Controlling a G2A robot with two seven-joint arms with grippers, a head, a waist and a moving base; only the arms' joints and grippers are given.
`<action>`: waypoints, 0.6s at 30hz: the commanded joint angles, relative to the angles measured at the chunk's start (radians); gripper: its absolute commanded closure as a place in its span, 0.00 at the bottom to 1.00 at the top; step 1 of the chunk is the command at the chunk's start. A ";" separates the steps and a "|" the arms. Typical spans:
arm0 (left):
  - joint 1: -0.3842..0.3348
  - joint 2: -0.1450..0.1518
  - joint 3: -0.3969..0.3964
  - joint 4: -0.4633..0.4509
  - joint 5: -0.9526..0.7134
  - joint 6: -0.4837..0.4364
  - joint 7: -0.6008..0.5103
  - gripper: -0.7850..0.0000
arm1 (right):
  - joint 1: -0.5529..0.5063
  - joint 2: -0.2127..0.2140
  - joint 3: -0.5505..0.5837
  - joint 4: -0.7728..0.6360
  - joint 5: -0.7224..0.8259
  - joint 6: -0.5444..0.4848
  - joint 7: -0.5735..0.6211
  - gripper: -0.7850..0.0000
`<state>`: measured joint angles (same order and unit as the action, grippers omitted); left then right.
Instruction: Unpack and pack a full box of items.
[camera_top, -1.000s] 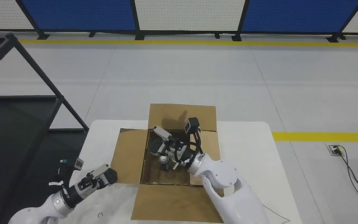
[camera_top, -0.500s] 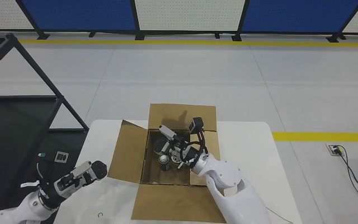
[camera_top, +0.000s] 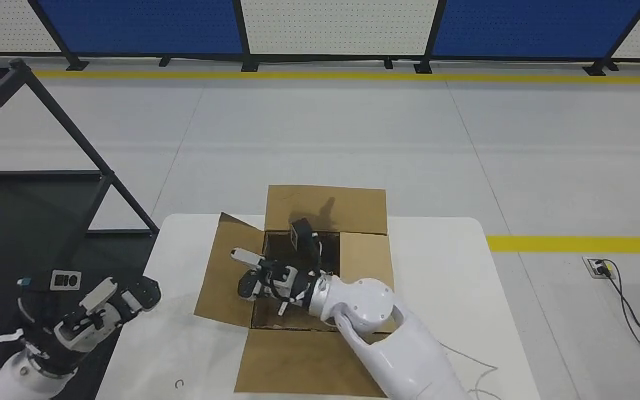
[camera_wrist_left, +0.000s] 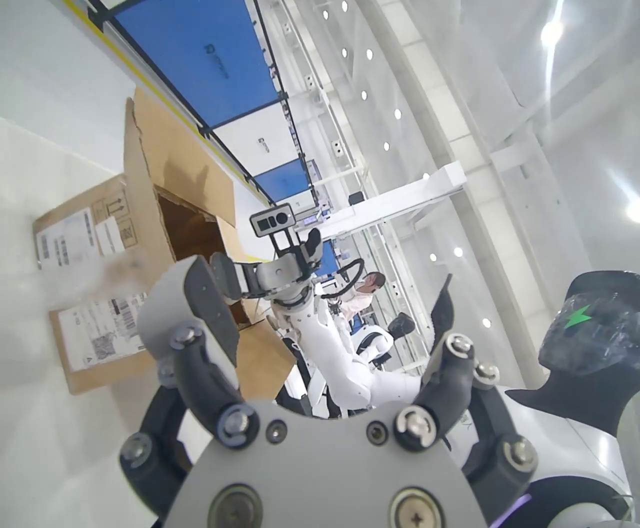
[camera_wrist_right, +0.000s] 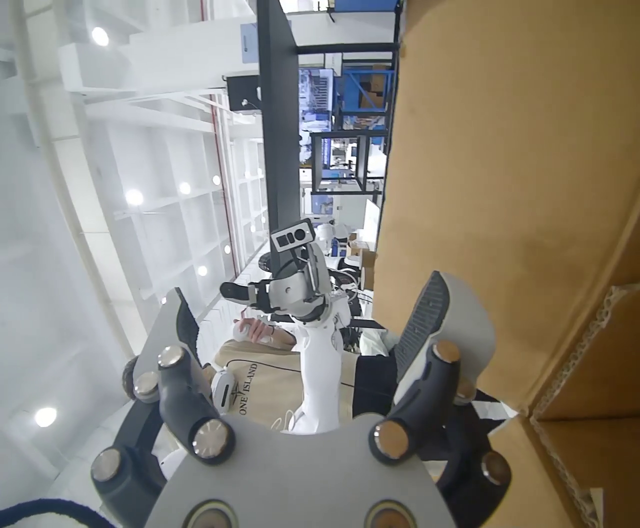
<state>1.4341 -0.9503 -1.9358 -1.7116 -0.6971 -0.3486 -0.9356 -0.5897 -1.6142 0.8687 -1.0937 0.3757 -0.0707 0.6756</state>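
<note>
Two arms are shown at one white table (camera_top: 450, 290), on which an open cardboard box (camera_top: 325, 208) is set near the middle with its flaps spread outward. The right gripper (camera_top: 248, 276) is held at the box's left wall, just beside the raised left flap (camera_top: 215, 280). In the right wrist view its fingers (camera_wrist_right: 435, 325) are seen spread apart with nothing between them, and brown cardboard lies close alongside. The left gripper (camera_top: 143, 291) is placed well apart from the box, past the table's left edge. In the left wrist view its fingers (camera_wrist_left: 207, 297) are likewise seen released and empty, pointed toward the box. The box's interior is largely covered by the right arm, so its contents cannot be told.
</note>
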 joint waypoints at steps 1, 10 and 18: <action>0.012 -0.001 -0.018 0.014 -0.015 -0.007 0.000 0.00 | 0.034 -0.015 -0.031 0.050 0.001 0.002 -0.010 0.00; 0.026 -0.003 -0.040 0.061 -0.041 -0.017 -0.012 0.00 | 0.127 -0.074 -0.128 0.206 -0.029 0.021 -0.055 0.00; 0.008 -0.003 -0.025 0.069 -0.040 -0.010 -0.021 0.00 | 0.168 -0.117 -0.183 0.279 -0.084 0.023 -0.130 0.00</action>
<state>1.4433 -0.9536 -1.9623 -1.6428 -0.7373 -0.3595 -0.9559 -0.4261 -1.7274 0.6914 -0.8211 0.3050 -0.0496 0.5626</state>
